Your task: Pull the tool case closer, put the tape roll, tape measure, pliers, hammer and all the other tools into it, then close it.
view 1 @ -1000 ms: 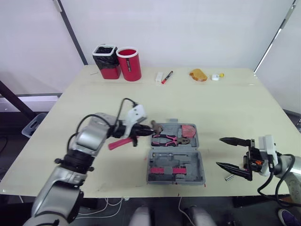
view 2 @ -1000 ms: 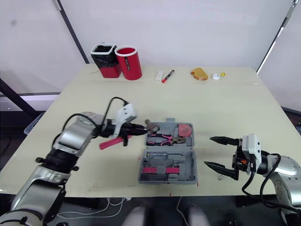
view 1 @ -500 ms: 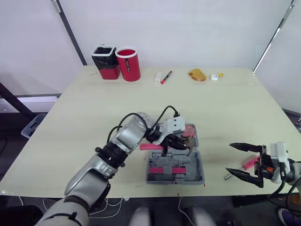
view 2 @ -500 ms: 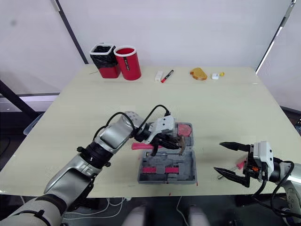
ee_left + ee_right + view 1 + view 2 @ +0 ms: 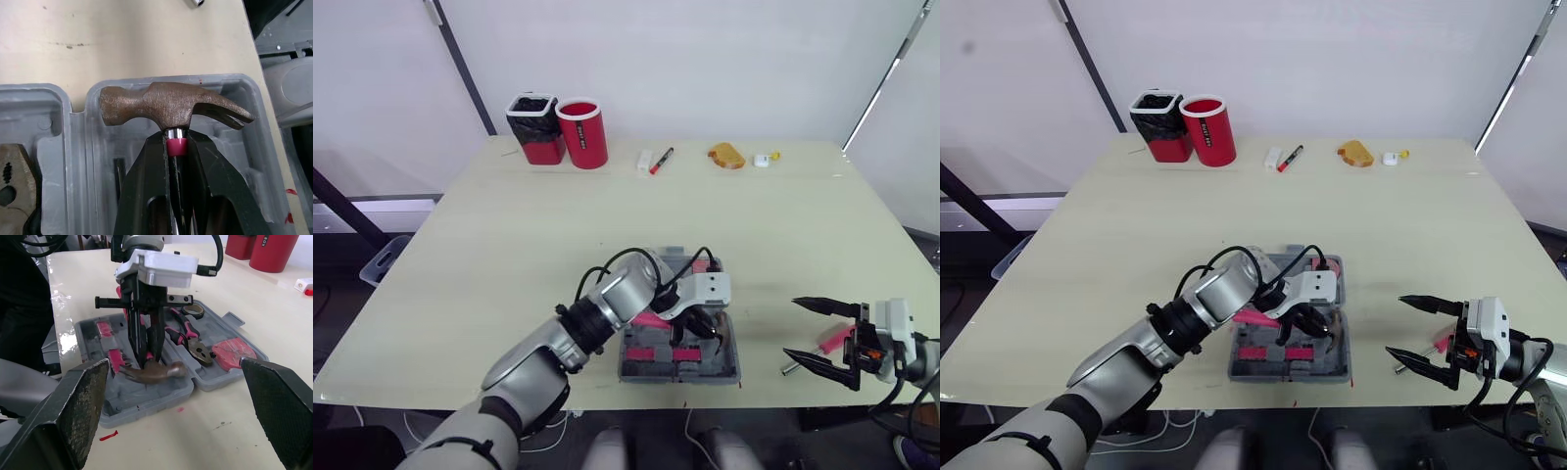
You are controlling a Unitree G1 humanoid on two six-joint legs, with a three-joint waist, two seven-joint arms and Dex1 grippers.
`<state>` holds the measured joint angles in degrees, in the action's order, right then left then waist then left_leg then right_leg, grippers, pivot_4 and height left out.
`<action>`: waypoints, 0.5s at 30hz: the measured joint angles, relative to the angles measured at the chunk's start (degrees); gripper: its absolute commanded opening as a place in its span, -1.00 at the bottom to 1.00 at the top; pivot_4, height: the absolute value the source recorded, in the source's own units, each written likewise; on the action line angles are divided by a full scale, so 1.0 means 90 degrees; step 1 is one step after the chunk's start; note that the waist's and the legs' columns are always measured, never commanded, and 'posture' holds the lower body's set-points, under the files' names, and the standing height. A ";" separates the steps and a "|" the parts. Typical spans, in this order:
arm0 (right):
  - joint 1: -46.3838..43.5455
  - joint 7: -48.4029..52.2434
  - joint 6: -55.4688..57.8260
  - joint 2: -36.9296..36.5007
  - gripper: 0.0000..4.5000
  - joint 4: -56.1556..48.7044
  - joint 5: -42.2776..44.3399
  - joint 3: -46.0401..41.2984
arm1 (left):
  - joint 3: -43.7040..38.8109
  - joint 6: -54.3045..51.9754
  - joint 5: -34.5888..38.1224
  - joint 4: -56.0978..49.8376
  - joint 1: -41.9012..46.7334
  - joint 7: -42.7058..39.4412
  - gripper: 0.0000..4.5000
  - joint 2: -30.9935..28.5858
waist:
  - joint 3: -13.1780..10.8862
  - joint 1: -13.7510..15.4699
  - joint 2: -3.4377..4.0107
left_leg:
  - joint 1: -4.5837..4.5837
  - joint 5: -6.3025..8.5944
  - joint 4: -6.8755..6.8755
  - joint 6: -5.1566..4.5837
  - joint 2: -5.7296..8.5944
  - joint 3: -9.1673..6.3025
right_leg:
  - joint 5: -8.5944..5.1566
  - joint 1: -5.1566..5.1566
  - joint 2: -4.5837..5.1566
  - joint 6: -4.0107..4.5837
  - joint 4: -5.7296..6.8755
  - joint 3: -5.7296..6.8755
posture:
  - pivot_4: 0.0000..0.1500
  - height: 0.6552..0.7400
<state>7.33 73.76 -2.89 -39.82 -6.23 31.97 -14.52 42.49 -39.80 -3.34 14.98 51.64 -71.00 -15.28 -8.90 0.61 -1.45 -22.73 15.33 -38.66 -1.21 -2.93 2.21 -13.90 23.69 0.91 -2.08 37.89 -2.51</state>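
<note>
As claw grips hammer, case holds pliers

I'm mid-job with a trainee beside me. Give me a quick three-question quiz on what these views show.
1. True or false: the left end effector is shut on the hammer just below its head.
2. Fill in: the right end effector is ____ (open or shut).
3. Where are the pliers?
A. lying in the tool case
B. held in the right end effector
C. held in the left end effector

Key: 1 true; 2 open; 3 A.
</note>
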 measured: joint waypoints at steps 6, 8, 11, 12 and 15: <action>0.0094 -0.0080 -0.0052 0.0038 1.00 -0.0030 -0.0011 0.0000 | 0.0186 -0.0066 -0.0211 0.0529 0.0218 -0.0026 -0.97 0.0279 | -0.0001 0.0004 0.0002 | -0.0002 0.0000 0.0000 0.0000 0.0004 -0.0004 | -0.0001 0.0000 0.0001 -0.0001 -0.0001 0.0001 | 1.00 1.00; 0.0111 -0.0080 -0.0054 0.0037 1.00 -0.0031 -0.0011 0.0000 | 0.0219 -0.0035 -0.0237 0.0557 0.0220 -0.0033 -0.97 0.0305 | -0.0001 0.0000 0.0003 | -0.0002 0.0000 0.0000 0.0000 0.0004 -0.0004 | -0.0001 0.0000 0.0001 -0.0001 -0.0001 0.0000 | 1.00 1.00; 0.0162 -0.0085 -0.0107 0.0036 1.00 -0.0036 -0.0010 -0.0001 | 0.0230 -0.0022 -0.0257 0.0655 0.0236 -0.0036 -0.97 0.0397 | 0.0002 0.0009 0.0007 | -0.0001 0.0000 -0.0002 -0.0001 0.0009 -0.0010 | -0.0001 -0.0003 0.0000 -0.0001 0.0001 -0.0003 | 1.00 1.00; 0.0162 -0.0090 -0.0116 0.0036 1.00 -0.0046 -0.0010 -0.0001 | 0.0229 -0.0032 -0.0259 0.0676 0.0240 -0.0038 -0.97 0.0425 | 0.0002 0.0019 0.0007 | -0.0003 0.0000 -0.0003 -0.0001 0.0013 -0.0015 | -0.0001 -0.0003 0.0001 -0.0002 0.0001 -0.0004 | 1.00 1.00; 0.0177 -0.0114 -0.0124 0.0035 1.00 -0.0053 -0.0010 -0.0001 | 0.0231 -0.0085 -0.0257 0.0727 0.0267 -0.0083 -0.97 0.0467 | 0.0002 0.0022 0.0007 | -0.0007 0.0000 -0.0004 -0.0001 0.0024 -0.0024 | -0.0006 -0.0005 0.0000 -0.0009 0.0001 -0.0012 | 1.00 1.00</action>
<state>8.93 72.73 -4.00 -39.50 -6.70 31.88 -14.53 44.57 -40.57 -5.65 21.52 54.05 -71.75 -11.09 -8.88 0.80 -1.39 -22.80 15.33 -38.69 -1.21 -2.71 1.99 -13.96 23.64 0.91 -2.16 37.90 -2.61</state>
